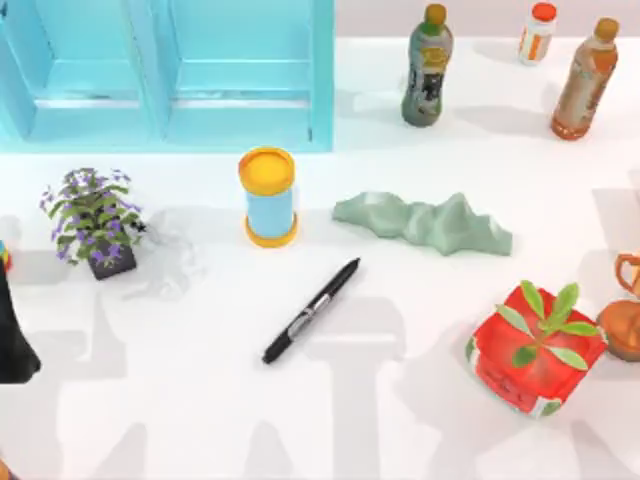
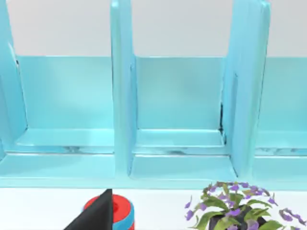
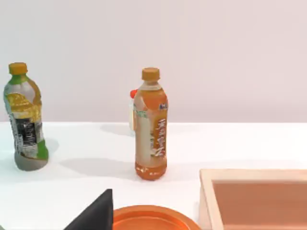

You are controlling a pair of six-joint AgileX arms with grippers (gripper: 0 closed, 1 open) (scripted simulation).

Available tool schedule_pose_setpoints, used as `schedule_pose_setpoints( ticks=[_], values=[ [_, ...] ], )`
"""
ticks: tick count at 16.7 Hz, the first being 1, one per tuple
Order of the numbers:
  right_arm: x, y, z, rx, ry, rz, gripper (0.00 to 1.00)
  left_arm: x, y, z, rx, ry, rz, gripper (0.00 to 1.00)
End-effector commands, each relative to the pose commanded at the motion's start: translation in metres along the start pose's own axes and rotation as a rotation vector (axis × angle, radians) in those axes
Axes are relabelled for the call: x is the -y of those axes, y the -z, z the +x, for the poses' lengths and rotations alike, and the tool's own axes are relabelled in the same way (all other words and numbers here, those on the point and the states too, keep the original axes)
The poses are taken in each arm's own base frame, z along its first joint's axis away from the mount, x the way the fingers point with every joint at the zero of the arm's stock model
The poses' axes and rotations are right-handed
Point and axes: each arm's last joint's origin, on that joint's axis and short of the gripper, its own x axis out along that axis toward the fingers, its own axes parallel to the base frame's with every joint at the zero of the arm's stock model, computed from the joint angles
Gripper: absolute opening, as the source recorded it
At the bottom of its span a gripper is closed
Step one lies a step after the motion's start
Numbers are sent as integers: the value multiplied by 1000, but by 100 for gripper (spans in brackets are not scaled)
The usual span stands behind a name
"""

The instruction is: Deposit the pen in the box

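Note:
The pen (image 1: 312,312), slim and black with a grey band mid-body, lies diagonally on the white table near the middle, touching nothing. An open tan wooden box (image 3: 259,194) stands close to my right gripper (image 3: 96,214), which shows as a dark wedge at the view's edge. My left arm (image 1: 15,335) is parked at the table's left edge, far from the pen. Its gripper (image 2: 96,215) faces a light-blue shelf unit (image 2: 124,96).
A blue-and-yellow can (image 1: 268,197), a green ridged lump (image 1: 425,222) and a purple flower pot (image 1: 95,215) stand behind the pen. A red planter (image 1: 535,350) and a copper jug (image 1: 625,320) are at the right. Bottles (image 1: 428,65) line the back. The shelf unit (image 1: 170,70) fills the back left.

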Motion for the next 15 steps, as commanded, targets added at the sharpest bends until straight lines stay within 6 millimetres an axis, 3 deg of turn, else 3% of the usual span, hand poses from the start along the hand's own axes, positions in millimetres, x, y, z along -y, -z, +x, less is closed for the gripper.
schedule_pose_setpoints(
  ticks=[3,6,11,15],
  values=[
    [0,-1,0,-6,-3,6,100,0,0,0,0,0,0,100],
    [-3,-15,2,-65,-29,58,100,0,0,0,0,0,0,100],
    [-17,-63,20,-286,-97,230,100,0,0,0,0,0,0,100],
    [-43,-108,60,-545,-121,392,100,0,0,0,0,0,0,100]
  ],
)
